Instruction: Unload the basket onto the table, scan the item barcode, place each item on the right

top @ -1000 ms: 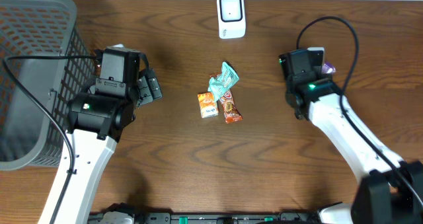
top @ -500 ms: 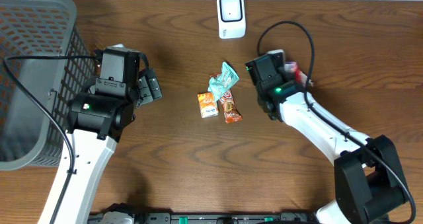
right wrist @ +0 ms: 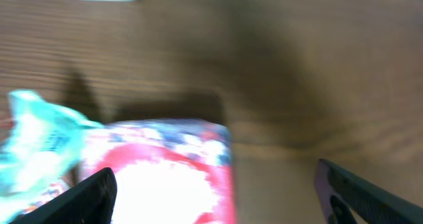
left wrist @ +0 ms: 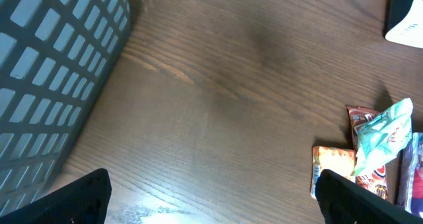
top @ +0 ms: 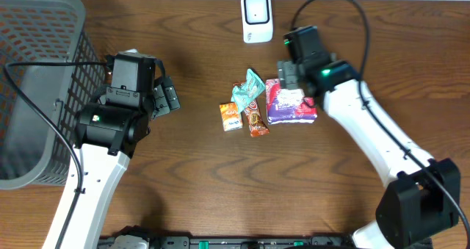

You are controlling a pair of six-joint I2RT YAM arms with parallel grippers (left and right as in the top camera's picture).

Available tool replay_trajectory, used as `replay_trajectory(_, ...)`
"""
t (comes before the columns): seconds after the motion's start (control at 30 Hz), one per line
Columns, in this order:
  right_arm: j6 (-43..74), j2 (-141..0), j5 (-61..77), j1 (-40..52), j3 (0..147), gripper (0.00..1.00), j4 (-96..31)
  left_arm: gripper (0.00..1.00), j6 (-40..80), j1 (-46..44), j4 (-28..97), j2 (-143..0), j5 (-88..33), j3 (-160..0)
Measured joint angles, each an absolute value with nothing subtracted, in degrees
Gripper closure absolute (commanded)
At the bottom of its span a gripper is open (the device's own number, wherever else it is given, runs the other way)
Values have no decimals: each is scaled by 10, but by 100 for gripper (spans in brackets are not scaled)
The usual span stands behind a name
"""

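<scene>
Looking at the right hand [top: 288, 76]: fingers spread wide, nothing gripped, sitting over the upper left corner of the purple-and-pink packet [top: 292, 103]. Packet lies flat on the counter [top: 220, 190], centre right of the overhead frame, below and right of the white scanner [top: 257, 17] at top centre and apart from it. Its left edge is just beside the snack cluster: teal wrapper [top: 250, 89], brown bar [top: 255, 121], orange pack [top: 230, 117]. Can't tell if it touches the bar. Right wrist view is blurred. It shows the packet low in frame between the two fingertips, with the teal wrapper at the left. Left hand [top: 164, 98]: also wide, empty, left of centre, next to the grey basket [top: 37, 80] at the left edge, well apart from the snacks.
</scene>
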State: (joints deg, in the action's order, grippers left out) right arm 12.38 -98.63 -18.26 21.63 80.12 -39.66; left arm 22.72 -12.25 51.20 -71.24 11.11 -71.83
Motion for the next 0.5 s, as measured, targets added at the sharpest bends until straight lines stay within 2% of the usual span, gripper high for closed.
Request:
replay_trajectory(0.07, 119, -987, -146, 179, 801, 1, -417, 2, 227, -123, 512, -712, 111, -718)
replay_trajectory(0.23, 73, -1001, 34, 79, 801, 1, -446, 2, 227, -123, 512, -712, 111, -718)
replay_trajectory(0.4, 51, -1040, 161, 35, 800, 1, -459, 2, 227, -123, 512, -712, 111, -718)
replay_trajectory(0.5, 48, -1070, 201, 35, 797, 9, -455, 2, 227, -123, 512, -712, 111, -718)
